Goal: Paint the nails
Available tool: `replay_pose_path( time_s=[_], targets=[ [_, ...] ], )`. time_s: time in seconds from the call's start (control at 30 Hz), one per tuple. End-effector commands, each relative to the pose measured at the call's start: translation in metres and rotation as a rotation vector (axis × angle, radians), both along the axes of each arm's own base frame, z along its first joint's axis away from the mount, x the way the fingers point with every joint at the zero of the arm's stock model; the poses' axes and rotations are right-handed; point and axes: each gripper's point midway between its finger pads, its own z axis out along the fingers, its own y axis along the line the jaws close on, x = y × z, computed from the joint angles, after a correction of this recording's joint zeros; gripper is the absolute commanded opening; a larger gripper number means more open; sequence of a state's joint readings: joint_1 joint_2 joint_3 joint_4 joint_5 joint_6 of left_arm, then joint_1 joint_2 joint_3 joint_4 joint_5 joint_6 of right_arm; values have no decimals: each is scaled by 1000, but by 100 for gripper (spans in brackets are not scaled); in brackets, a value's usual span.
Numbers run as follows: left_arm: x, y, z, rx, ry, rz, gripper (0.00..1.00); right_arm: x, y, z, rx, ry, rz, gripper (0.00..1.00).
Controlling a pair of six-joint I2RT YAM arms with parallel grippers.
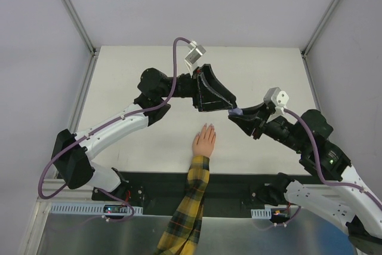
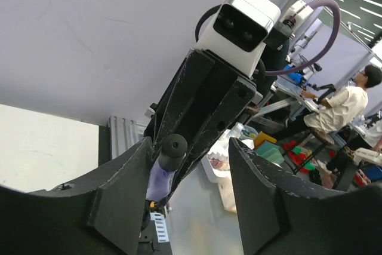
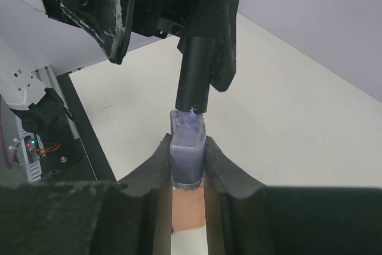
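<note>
Purple bottle (image 3: 188,158): small, lilac right through, purple smears at the neck. Black cap (image 3: 196,76) sits on top. Right gripper (image 3: 188,146) is clenched on the bottle body, just far-right of the hand (image 1: 204,143). Left gripper (image 2: 191,151): jaws spread either side of the cap, not pinching it. The hand lies flat on the table (image 1: 137,70), near centre, in a plaid sleeve (image 1: 188,201). Nails (image 1: 208,127) sit at the far fingertips, small and pale pink.

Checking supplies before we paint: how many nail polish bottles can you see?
1: a purple bottle gripped between the right arm's fingers, its black cap between the left arm's spread fingers. Others may hide behind the arms.
</note>
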State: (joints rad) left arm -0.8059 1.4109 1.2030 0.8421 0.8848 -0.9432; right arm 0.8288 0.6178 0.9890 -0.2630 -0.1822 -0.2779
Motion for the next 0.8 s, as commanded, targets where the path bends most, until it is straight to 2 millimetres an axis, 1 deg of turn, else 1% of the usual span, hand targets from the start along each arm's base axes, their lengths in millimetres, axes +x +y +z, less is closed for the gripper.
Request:
replay_pose_path(
  time_s=[0.0, 0.1, 0.17, 0.37, 0.43, 0.47, 0.53, 0.57, 0.67, 0.77],
  targets=[
    [-25, 12, 18, -73, -103, -104, 51, -6, 1, 27, 67, -30, 30, 0],
    [-26, 12, 19, -73, -113, -105, 49, -5, 2, 26, 70, -28, 28, 0],
    [-24, 12, 18, -69, -116, -100, 45, -5, 2, 26, 68, -27, 25, 0],
    [-15, 7, 16, -38, -107, -55, 33, -1, 4, 22, 63, -20, 21, 0],
    [-14, 7, 18, -36, -107, -33, 31, -1, 3, 23, 66, -23, 18, 0],
    [-11, 6, 14, -16, -104, -20, 29, -2, 3, 23, 66, -23, 18, 0],
    [-9, 6, 15, -5, -103, 0, 27, -1, 2, 24, 69, -27, 15, 0],
    [-8, 5, 11, 12, -106, 8, 27, -2, 2, 24, 68, -26, 16, 1],
    [-6, 5, 11, 19, -121, 33, 31, -1, 3, 23, 66, -25, 16, 0],
    [-6, 5, 11, 31, -135, 51, 31, -2, 2, 25, 70, -28, 18, 1]
  ],
)
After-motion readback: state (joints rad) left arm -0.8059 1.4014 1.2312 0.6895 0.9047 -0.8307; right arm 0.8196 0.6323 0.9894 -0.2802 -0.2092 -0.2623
